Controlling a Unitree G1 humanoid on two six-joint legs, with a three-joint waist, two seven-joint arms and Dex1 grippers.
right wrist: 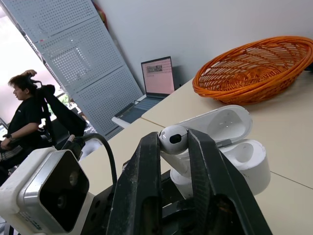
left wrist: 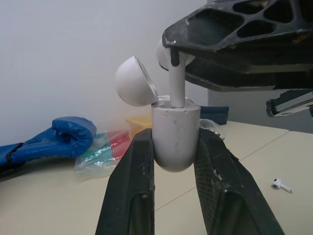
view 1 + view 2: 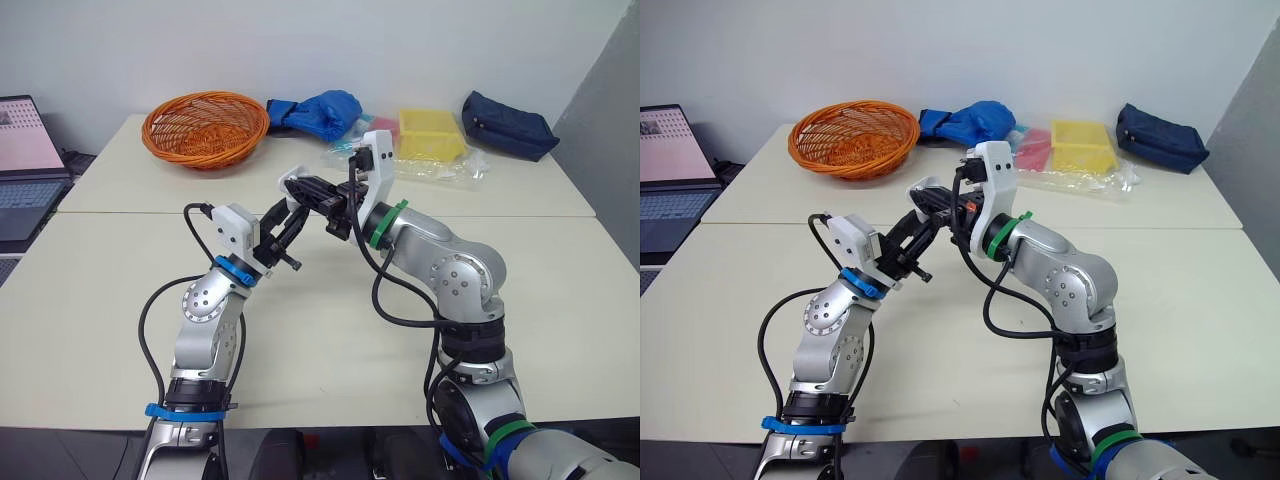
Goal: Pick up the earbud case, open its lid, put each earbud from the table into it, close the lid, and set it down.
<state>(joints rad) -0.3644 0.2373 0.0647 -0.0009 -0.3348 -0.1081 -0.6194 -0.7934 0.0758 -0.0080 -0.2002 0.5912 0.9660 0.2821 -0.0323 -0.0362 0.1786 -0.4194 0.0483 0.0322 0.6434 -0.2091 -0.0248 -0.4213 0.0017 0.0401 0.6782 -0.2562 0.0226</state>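
My left gripper (image 3: 289, 217) is shut on the white earbud case (image 2: 176, 139) and holds it upright above the table, with its round lid (image 2: 134, 82) swung open. My right gripper (image 3: 301, 189), just above it, is shut on a white earbud (image 1: 173, 138). The earbud's stem (image 2: 177, 88) reaches down into the case's open top. A second white earbud (image 2: 282, 185) lies on the cream table (image 3: 330, 310) beyond the case.
At the back of the table stand an orange wicker basket (image 3: 205, 128), a blue glove (image 3: 320, 110), a yellow box (image 3: 430, 132) among plastic bags, and a dark blue pouch (image 3: 508, 125). A laptop (image 3: 25, 165) sits at the far left. A person (image 1: 24, 115) sits further off.
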